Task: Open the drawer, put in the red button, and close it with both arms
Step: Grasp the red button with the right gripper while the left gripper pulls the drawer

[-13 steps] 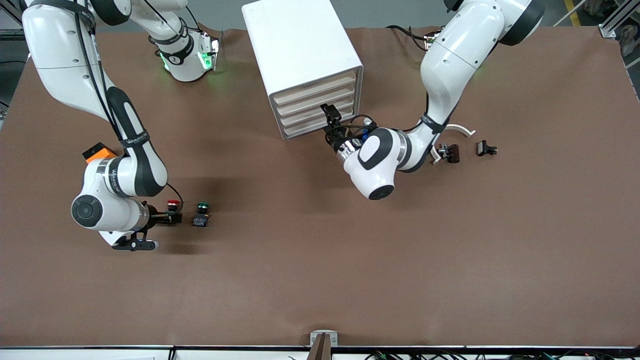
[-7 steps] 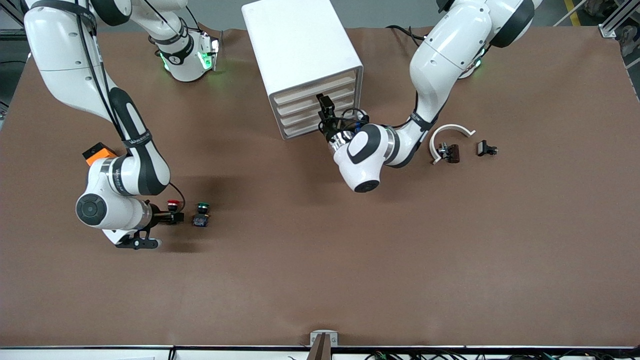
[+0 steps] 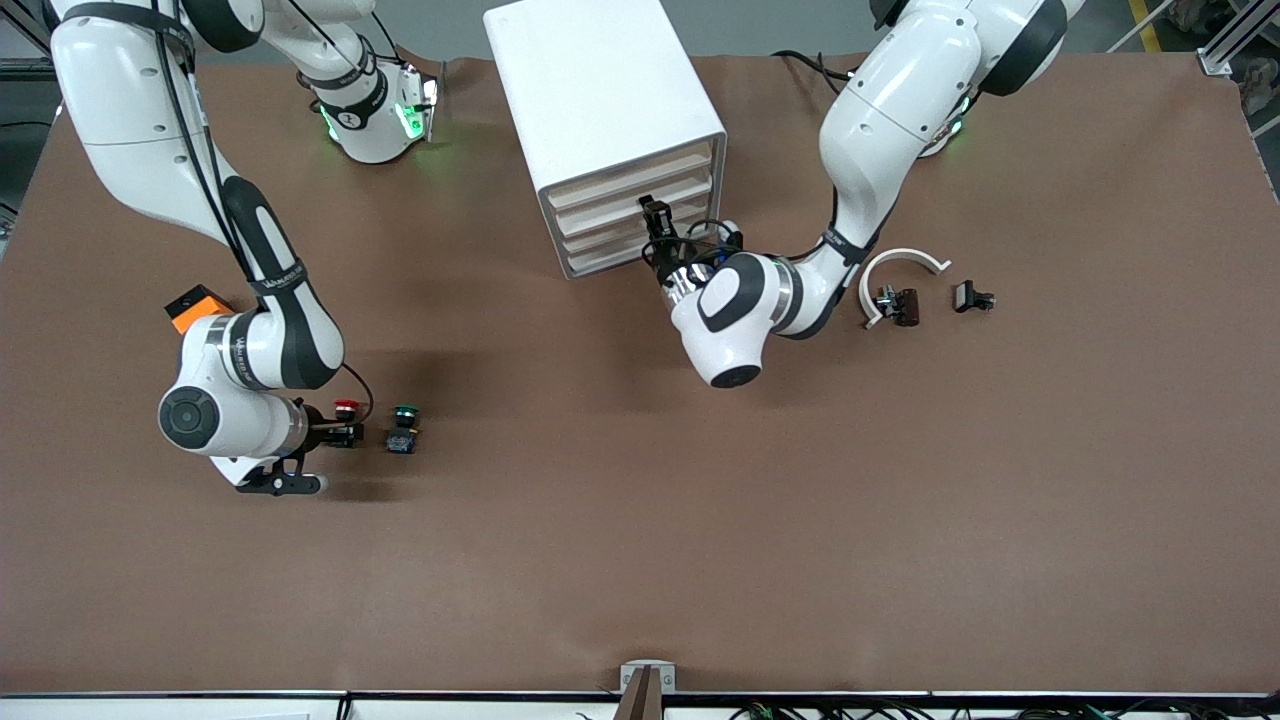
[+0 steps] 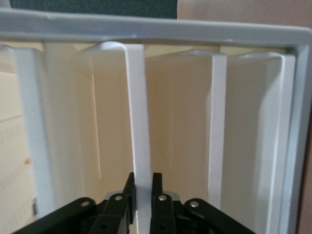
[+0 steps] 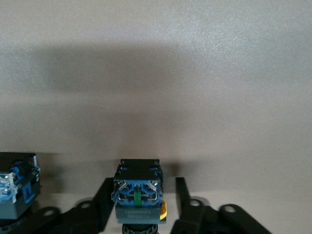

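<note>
The white drawer cabinet (image 3: pixel 600 90) stands at the robots' side of the table, all its drawers shut. My left gripper (image 3: pixel 655 212) is at its front, shut on the white lip (image 4: pixel 136 107) of one of the middle drawers, with one finger on each side of it in the left wrist view (image 4: pixel 143 183). The red button (image 3: pixel 346 407) lies on the table toward the right arm's end. My right gripper (image 3: pixel 348 433) is down at it and open. In the right wrist view (image 5: pixel 144 195) the button's blue-grey base (image 5: pixel 138 187) sits between the fingers, with a small gap to one finger.
A green-capped button (image 3: pixel 403 425) lies beside the red one and shows in the right wrist view (image 5: pixel 14 190). An orange block (image 3: pixel 195 305) lies by the right arm. A white curved piece (image 3: pixel 900 262) and two small black clips (image 3: pixel 898 305) (image 3: pixel 972 296) lie toward the left arm's end.
My left gripper moved in to the drawer front, then back a little toward the front camera. My right arm shifted slightly at the red button. Both buttons stayed where they were.
</note>
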You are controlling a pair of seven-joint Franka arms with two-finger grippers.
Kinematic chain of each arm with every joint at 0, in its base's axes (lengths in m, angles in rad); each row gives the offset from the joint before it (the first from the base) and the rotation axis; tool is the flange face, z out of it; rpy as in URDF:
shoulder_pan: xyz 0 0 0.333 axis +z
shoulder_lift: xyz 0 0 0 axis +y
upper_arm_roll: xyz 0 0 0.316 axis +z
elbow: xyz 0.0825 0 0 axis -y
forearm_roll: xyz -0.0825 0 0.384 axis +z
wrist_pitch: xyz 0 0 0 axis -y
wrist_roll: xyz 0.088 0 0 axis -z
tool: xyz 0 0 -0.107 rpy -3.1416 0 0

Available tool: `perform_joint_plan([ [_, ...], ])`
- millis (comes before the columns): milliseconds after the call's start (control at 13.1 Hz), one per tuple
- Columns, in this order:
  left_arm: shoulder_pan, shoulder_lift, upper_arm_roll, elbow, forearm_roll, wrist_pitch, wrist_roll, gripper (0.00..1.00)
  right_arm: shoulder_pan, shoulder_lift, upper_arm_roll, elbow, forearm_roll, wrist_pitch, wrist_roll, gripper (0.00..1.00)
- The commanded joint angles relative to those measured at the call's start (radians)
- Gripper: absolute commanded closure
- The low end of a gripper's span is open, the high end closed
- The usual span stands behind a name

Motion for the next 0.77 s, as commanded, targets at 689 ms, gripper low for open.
perform_joint_plan([
  [689,0.082,0.015,0.135,0.14,-0.012,0.036,-0.008,1.0,0.019,-0.065,0.007,0.011,-0.008,-0.108,0.038,0.78],
])
